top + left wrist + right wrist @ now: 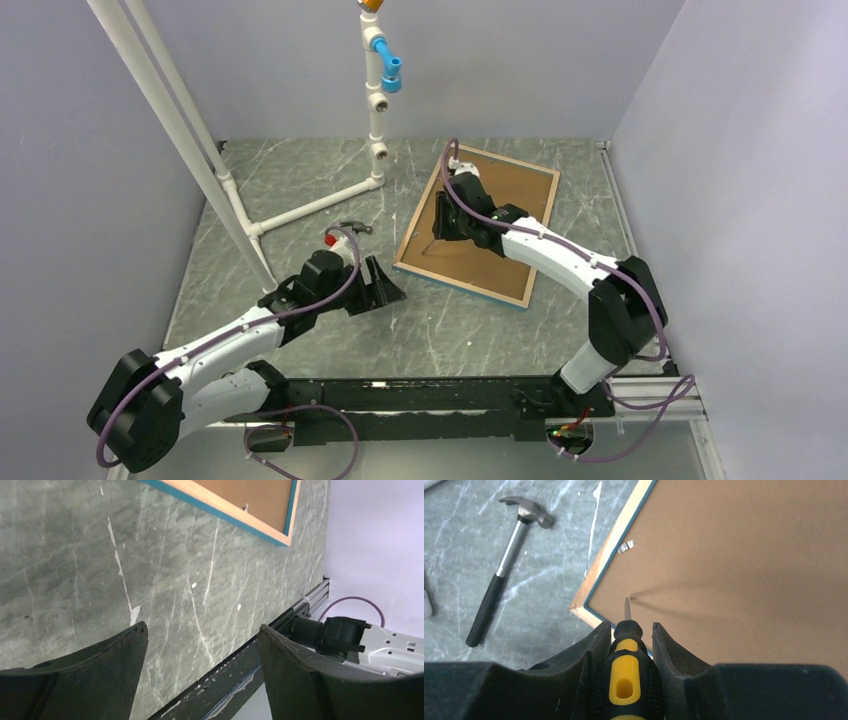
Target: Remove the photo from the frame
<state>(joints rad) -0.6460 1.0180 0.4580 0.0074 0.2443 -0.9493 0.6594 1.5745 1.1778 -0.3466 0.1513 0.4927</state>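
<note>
Two arms are working over the grey marbled table point(450, 330). The frame point(468, 284) is lying face down towards the far right of it, turned at an angle, its brown backing board point(525, 205) facing up inside the pale wood rim, with a thin turquoise edge showing along the outside.

The right gripper point(440, 232) is reaching over the frame's near-left part and clenching a screwdriver point(625, 680) by its yellow-and-black handle. The metal tip is pointing down at the board just inside the frame's corner point(608, 545); whether it is touching the board, I cannot tell. A small metal tab point(626, 546) is sitting on the board close to the rim beyond the tip.

The left gripper point(385, 285) is hanging above bare table just left of the frame, apart from it, its jaws spread wide with nothing between them point(200, 630).

A hammer point(350, 228) is lying flat on the table beyond the left gripper, and a white pipe stand point(375, 100) with a blue fitting is standing at the back.
</note>
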